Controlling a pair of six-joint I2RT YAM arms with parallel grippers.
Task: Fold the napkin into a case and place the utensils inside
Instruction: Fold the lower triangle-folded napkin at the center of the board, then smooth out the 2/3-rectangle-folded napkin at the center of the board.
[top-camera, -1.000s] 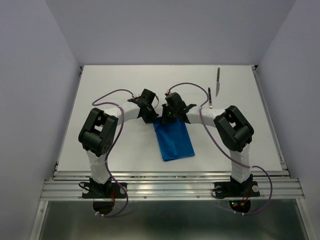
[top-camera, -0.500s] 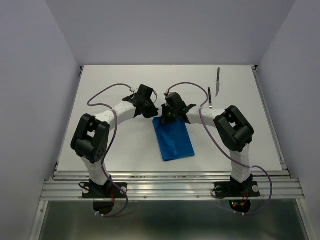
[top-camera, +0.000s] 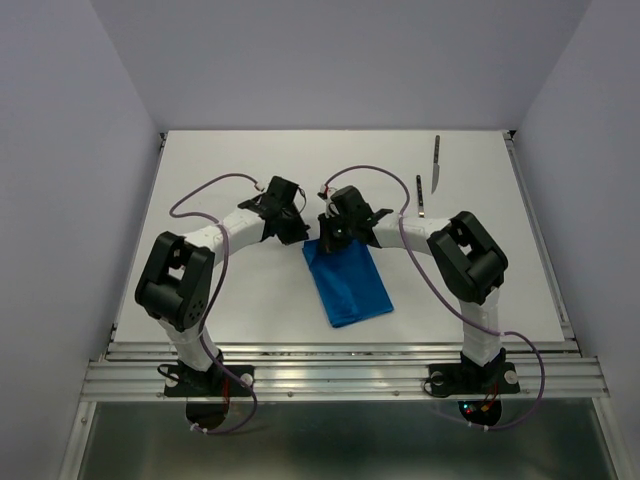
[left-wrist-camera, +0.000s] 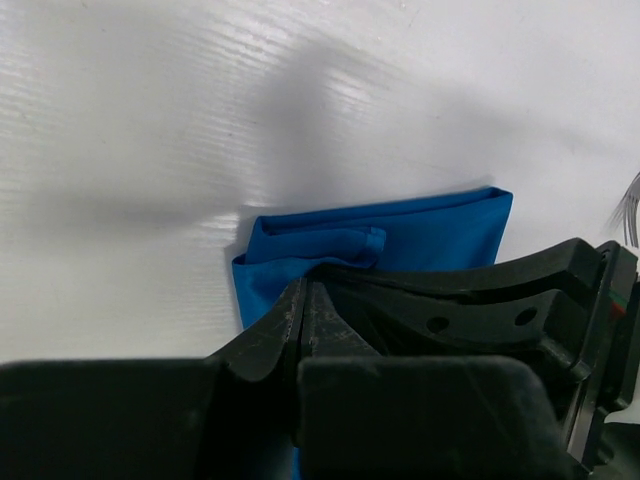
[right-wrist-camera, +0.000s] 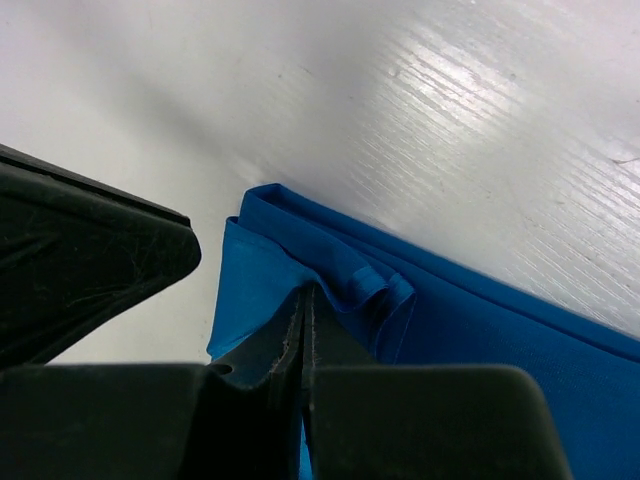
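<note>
The right claw (top-camera: 328, 240), seen from above, is reaching down onto the far edge of the napkin (top-camera: 350, 285), and the left claw (top-camera: 297, 233) is hanging just beside the cloth's far left corner. The napkin is lying folded into a long blue rectangle in the middle of the white table (top-camera: 220, 160), between the two arms and slightly askew. The knife (top-camera: 436, 165) and the fork (top-camera: 421, 196) are lying apart from it near the far right corner, the fork nearer to the right arm, neither touching the cloth.

In the left wrist view, the left claw (left-wrist-camera: 303, 295) is pressing its fingers together, the tips sitting over the napkin (left-wrist-camera: 430, 235) near its left edge. I cannot tell whether any cloth is caught between them. A small rolled fold is showing just beyond the tips.

In the right wrist view, the right claw (right-wrist-camera: 303, 300) is pinching the napkin (right-wrist-camera: 500, 350) with its jaws closed. The cloth is bunching up into a little ridge right at the fingertips, close to the corner, while the rest is lying flat on the table (right-wrist-camera: 450, 120).
</note>
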